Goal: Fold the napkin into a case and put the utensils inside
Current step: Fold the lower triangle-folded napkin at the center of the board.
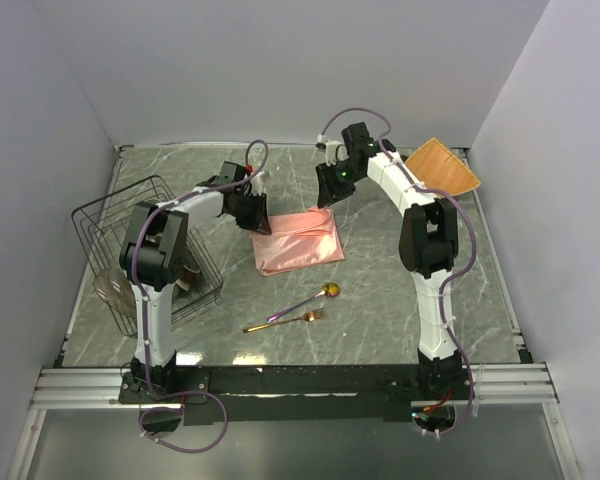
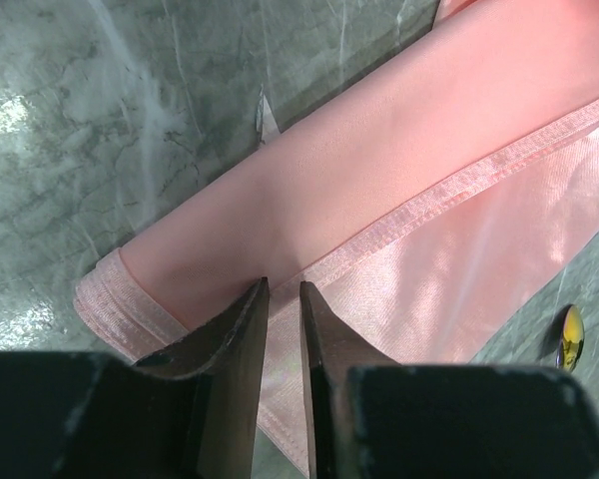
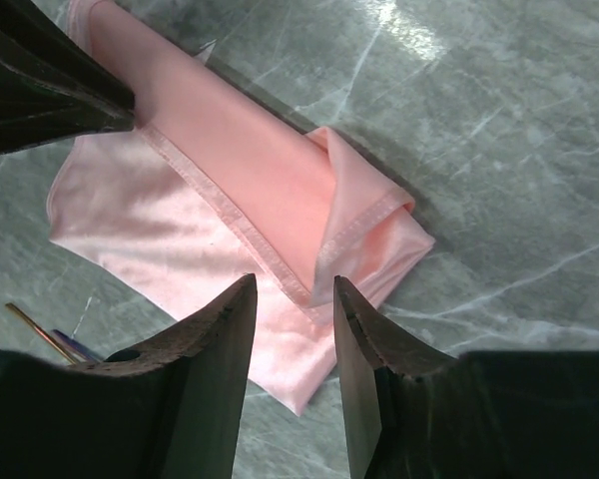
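Your left gripper (image 2: 283, 288) is narrowed at the folded napkin's (image 1: 298, 240) hem, grip unclear. Your right gripper (image 3: 295, 289) hangs parted over its far right corner, holding nothing. The rack (image 1: 98, 215) at the left edge holds crockery; the spoon (image 1: 310, 298) and fork (image 1: 285, 322) lie nearer you.

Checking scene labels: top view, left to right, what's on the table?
Black wire rack → folded pink napkin → orange-tan woven mat. Spoon and fork skipped: they overlap the napkin's span.
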Controlling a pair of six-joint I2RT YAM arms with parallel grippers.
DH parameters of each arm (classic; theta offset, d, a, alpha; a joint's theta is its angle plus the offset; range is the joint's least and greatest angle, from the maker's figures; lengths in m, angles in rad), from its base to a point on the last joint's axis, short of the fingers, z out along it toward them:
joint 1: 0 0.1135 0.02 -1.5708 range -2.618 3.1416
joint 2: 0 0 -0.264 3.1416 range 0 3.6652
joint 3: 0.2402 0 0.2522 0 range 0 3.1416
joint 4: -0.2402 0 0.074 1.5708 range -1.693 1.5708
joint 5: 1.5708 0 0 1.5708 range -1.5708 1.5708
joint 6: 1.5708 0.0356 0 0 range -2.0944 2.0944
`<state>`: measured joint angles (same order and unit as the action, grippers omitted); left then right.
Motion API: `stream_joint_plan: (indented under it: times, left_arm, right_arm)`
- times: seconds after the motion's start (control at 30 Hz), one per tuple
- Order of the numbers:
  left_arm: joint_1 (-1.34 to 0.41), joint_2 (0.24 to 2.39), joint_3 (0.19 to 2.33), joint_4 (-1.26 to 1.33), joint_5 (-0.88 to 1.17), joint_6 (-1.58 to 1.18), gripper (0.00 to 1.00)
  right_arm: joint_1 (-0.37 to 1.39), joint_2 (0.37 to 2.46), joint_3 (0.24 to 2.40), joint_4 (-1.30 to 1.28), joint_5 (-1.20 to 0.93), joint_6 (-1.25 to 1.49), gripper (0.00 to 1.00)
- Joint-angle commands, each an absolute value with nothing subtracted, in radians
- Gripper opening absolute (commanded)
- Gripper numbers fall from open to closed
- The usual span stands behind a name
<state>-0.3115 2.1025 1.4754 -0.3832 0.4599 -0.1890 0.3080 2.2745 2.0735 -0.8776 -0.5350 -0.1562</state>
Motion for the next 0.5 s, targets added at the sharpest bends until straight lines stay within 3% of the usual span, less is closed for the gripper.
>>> stream_joint_plan:
  times: [0.0, 0.27, 0.47]
  left_arm:
    - [-0.319, 2.042, 1.468, -0.385, 0.446, -0.187, 0.26]
    - [-0.321, 2.007, 1.441, -0.364, 0.465, -0.160, 0.30]
    - [-0.333, 1.887, 1.339, -0.218, 0.497, -0.045, 0.52]
  right_arm:
    - [0.339, 2.260, 2.062, -0.896, -0.485, -0.167, 0.43]
    - [0.345, 2.261, 1.977, -0.902, -0.405, -0.221, 0.36]
    - [0.345, 2.263, 1.954, -0.877, -0.388, -0.222, 0.17]
